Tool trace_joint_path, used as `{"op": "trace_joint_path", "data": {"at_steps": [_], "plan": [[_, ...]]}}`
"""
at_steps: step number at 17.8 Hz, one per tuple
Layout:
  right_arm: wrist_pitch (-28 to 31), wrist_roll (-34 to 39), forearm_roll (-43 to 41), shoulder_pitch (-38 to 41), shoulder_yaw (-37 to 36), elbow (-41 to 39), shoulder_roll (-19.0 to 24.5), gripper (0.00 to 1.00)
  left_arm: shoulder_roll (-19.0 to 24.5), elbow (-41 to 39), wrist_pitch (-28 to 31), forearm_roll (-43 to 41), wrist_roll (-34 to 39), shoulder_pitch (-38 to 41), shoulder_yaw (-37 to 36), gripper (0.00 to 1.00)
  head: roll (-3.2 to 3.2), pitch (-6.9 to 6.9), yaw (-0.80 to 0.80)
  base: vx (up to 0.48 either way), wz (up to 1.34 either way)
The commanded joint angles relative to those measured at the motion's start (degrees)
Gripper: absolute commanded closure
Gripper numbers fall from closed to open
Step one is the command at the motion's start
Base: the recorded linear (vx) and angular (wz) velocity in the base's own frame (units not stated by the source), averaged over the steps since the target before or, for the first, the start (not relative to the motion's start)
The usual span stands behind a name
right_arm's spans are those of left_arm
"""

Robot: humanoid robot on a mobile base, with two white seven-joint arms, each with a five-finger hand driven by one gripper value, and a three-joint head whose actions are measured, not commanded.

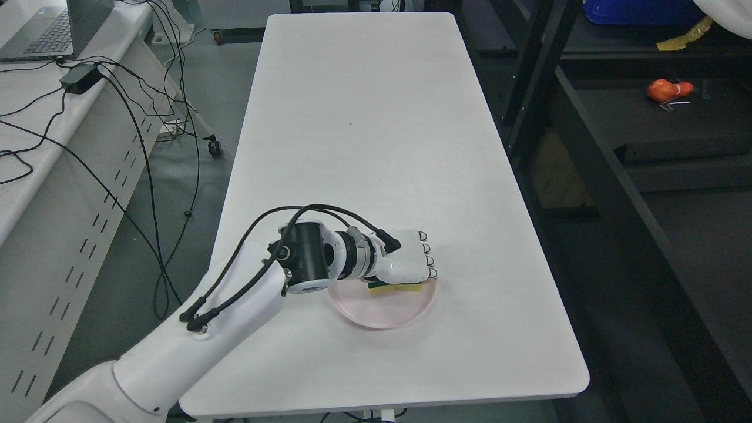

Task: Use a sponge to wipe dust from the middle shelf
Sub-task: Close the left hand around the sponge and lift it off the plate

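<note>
A yellow sponge with a dark green layer (395,288) lies on a shallow pink plate (376,314) near the front of the white table (364,117). My left hand (411,271) comes in from the lower left and sits palm-down on top of the sponge. Its fingers (427,254) curl down over the sponge's far edge but are not closed around it. Most of the sponge is hidden under the hand. The black shelf rack (593,147) stands to the right of the table.
An orange object (668,90) lies on a dark shelf of the rack, with a blue bin (640,12) on a higher level. A white desk at the left carries a laptop (53,29), a power adapter (81,77) and hanging cables.
</note>
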Motion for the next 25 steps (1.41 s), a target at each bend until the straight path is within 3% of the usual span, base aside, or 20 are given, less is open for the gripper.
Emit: {"op": "trace_joint_path", "data": {"at_steps": [1,6,10,13,17,19,21,22,25], "plan": [[0.0,0.0,0.0,0.0,0.0,-1.0,-1.0,0.0,-1.3,0.0,-0.1,-0.4,-0.4,1.4,-0.4,0.22,0.0,0.0,0.0,0.0,0.0],[0.0,0.0,0.0,0.0,0.0,-1.0,-1.0,0.0,-2.1,-0.8,-0.2,-0.1,-0.5,3.4,5.7,0.41,0.0,0.0,0.0,0.0,0.0],[0.0,0.0,0.0,0.0,0.0,-1.0,-1.0,0.0,-5.2,-1.3,-0.4,1.1,-0.6,7.4,19.4,0.58,0.0,0.0,0.0,0.0,0.0],[0.0,0.0,0.0,0.0,0.0,-1.0,-1.0,0.0,-8.1,-1.3,-0.9,11.8,-0.7,12.3,31.2,0.79,0.0,0.0,0.0,0.0,0.0],[0.0,0.0,0.0,0.0,0.1,-1.0,-1.0,0.0,-9.4,-1.7,-0.9,25.5,0.2,14.1,42.5,0.98,0.0,0.0,0.0,0.0,0.0],[0.0,0.0,0.0,0.0,0.0,-1.0,-1.0,0.0,-9.6,-2.1,-0.7,30.5,0.1,13.8,50.0,1.0,0.0,0.0,0.0,0.0,0.0],[0.0,0.0,0.0,0.0,0.1,-1.0,-1.0,0.0,-9.6,-2.0,0.8,39.1,0.4,13.7,52.9,1.0,0.0,0.0,0.0,0.0,0.0],[0.0,0.0,0.0,0.0,0.0,-1.0,-1.0,0.0,-9.6,-2.0,4.7,48.3,3.5,14.3,53.4,1.0,0.0,0.0,0.0,0.0,0.0],[0.0,0.0,0.0,0.0,0.1,-1.0,-1.0,0.0,-9.6,-1.6,10.1,63.6,16.7,15.8,54.5,1.0,0.0,0.0,0.0,0.0,0.0]]}}
